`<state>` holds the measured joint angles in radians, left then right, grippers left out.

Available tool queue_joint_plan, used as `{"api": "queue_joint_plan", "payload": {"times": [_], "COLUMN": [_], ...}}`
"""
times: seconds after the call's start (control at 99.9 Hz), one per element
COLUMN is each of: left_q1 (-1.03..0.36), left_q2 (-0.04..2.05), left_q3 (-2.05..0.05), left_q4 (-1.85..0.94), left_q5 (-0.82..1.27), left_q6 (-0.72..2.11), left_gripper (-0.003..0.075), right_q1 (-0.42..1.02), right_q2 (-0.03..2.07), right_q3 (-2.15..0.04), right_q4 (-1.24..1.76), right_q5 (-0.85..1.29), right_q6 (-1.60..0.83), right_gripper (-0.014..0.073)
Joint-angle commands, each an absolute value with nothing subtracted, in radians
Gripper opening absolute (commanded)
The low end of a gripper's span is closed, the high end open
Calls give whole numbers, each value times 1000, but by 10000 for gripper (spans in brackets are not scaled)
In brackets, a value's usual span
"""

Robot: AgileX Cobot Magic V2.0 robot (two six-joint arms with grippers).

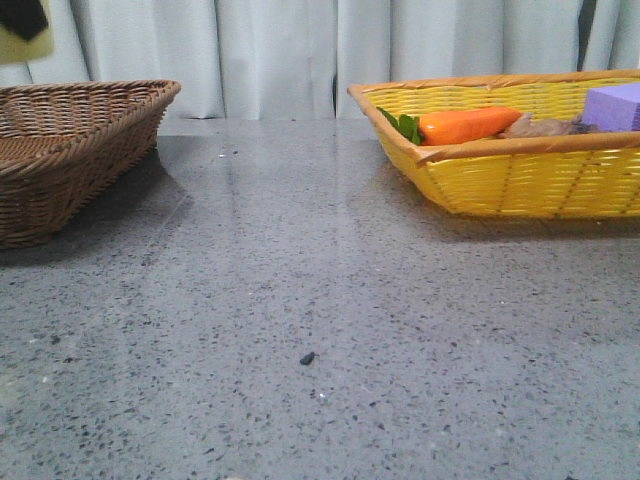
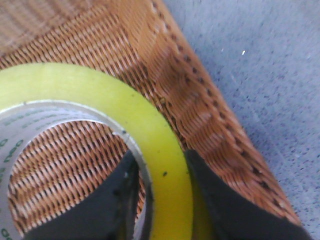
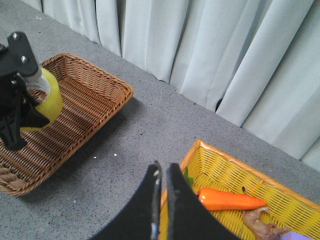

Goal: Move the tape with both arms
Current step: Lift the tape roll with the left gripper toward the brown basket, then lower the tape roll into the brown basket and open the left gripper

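Front view, near to far: bare speckled grey tabletop [image 1: 300, 330], then brown wicker basket [image 1: 70, 150] at 9 o'clock and yellow basket [image 1: 520, 175] at 3 o'clock, holding an orange carrot [image 1: 468, 124] and a purple block [image 1: 612, 105]; white curtain [image 1: 300, 50] behind. Only the left gripper, with the tape, shows at the top-left corner in that view.

Left wrist view: left gripper [image 2: 162, 197] jaws clamped on the wall of the tape [image 2: 145, 130], one finger inside the white ring, one outside, brown weave right behind it.

Right wrist view: right gripper [image 3: 162, 192] jaws together, holding nothing, above the near rim of the yellow basket. Farther off, tape was in the left jaws over the brown basket; contact with the weave unclear.
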<state>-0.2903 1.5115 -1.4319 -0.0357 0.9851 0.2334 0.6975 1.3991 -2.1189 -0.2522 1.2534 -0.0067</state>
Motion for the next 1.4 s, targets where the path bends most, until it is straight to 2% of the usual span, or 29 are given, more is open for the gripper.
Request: {"api": "queue_joint_plan", "payload": {"times": [0.0, 0.24, 0.3, 0.42, 0.49, 0.66, 0.861, 1.071, 1.161, 1.321, 1.391], "left_q1": [-288, -288, -288, -288, -288, -288, -288, -288, -290, -290, -290], "left_q2": [1468, 1468, 1468, 1468, 1468, 1468, 1426, 1266, 1179, 1017, 952], "left_q3": [-1396, -1249, -1240, -1238, -1238, -1238, -1238, -1238, -1237, -1208, -1182], "left_q4": [-46, -63, -76, -85, -85, -85, -77, -141, -178, -245, -245], "left_q5": [856, 740, 726, 703, 698, 701, 715, 713, 713, 720, 720], "left_q6": [227, 227, 227, 227, 227, 227, 227, 227, 227, 227, 227], "left_gripper": [-20, -9, 34, 188, 249, 268, 267, 246, 177, -22, -21], "right_q1": [693, 693, 693, 693, 693, 693, 693, 693, 693, 693, 693], "right_q2": [1369, 1369, 1369, 1369, 1369, 1365, 1347, 1272, 1211, 1052, 966], "right_q3": [-2146, -2146, -2146, -2146, -2146, -2146, -2140, -2033, -1934, -1668, -1541], "right_q4": [-284, -284, -284, -284, -284, -285, -285, -285, -285, -295, -297], "right_q5": [1189, 1191, 1191, 1200, 1210, 1205, 1205, 1170, 1138, 990, 913], "right_q6": [-13, -13, -13, -13, -13, -13, -11, 21, 21, 40, 66], "right_gripper": [-74, -74, -74, -74, -74, -74, -74, -74, -74, -74, -74]}}
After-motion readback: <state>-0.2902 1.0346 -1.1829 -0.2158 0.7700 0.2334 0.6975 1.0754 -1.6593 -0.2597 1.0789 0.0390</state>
